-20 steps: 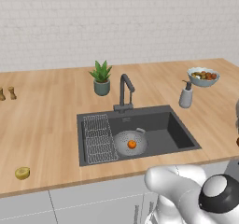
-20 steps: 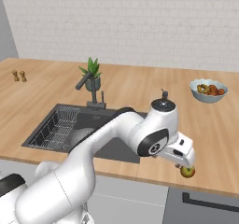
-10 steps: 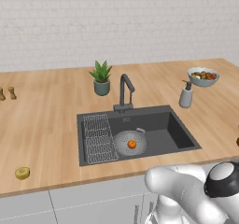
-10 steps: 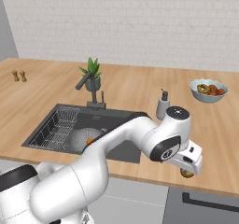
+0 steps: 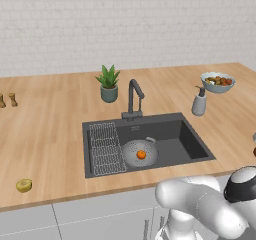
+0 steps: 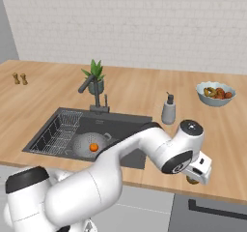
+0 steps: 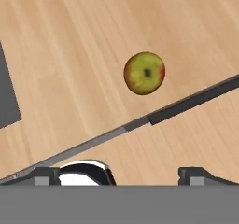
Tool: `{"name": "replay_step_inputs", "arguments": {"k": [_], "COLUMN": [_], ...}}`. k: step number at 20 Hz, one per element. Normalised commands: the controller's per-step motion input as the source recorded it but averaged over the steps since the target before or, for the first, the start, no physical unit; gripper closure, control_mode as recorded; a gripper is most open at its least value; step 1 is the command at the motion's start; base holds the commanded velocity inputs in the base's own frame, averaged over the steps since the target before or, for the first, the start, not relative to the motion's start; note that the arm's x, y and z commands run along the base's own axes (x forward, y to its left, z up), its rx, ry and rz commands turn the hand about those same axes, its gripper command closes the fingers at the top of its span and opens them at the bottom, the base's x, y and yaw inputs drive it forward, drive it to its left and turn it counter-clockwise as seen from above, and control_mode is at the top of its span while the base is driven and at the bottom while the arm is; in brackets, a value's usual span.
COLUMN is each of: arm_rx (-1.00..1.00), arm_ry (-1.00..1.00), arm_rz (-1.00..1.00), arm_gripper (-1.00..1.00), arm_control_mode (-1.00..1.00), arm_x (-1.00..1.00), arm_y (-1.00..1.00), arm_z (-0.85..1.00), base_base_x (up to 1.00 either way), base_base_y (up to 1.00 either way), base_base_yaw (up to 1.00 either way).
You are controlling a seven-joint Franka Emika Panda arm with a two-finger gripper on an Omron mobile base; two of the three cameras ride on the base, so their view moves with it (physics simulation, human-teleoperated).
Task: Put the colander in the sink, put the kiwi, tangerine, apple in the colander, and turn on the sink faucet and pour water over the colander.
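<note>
1. The colander (image 5: 140, 153) sits in the sink (image 5: 192, 144), tangerine (image 5: 141, 154) inside.
2. The hand (image 6: 198, 170), fully open and empty, hovers over the apple (image 7: 144, 73) near the tabletop (image 5: 55, 129) edge, probably lining up a grasp.

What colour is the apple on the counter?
Mostly green-yellow with a red edge; the apple shows best in the hand view.
</note>
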Motion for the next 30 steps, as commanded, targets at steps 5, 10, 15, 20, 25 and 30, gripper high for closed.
{"name": "replay_step_inputs", "arguments": {"k": [5,10,15,20,25,30], "arm_rx": [0.03,0.04,0.01,0.00,0.00,0.00], "arm_ry": [0.00,0.00,0.00,0.00,-0.01,0.00], "arm_rz": [0.00,-0.01,0.00,0.00,0.00,0.00], "arm_gripper": [-1.00,-1.00,-1.00,-1.00,-1.00,-1.00], "arm_control_mode": [-1.00,-1.00,-1.00,-1.00,-1.00,-1.00], "arm_x": [0.34,0.24,0.06,0.08,0.14,0.09], "arm_y": [-0.19,-0.46,-0.13,0.00,0.00,0.00], "arm_z": [-0.14,-0.17,-0.31,-0.34,-0.26,-0.25], "base_base_x": [0.00,0.00,0.00,0.00,0.00,0.00], "base_base_y": [0.00,0.00,0.00,0.00,0.00,0.00], "base_base_yaw": [0.00,0.00,0.00,0.00,0.00,0.00]}}
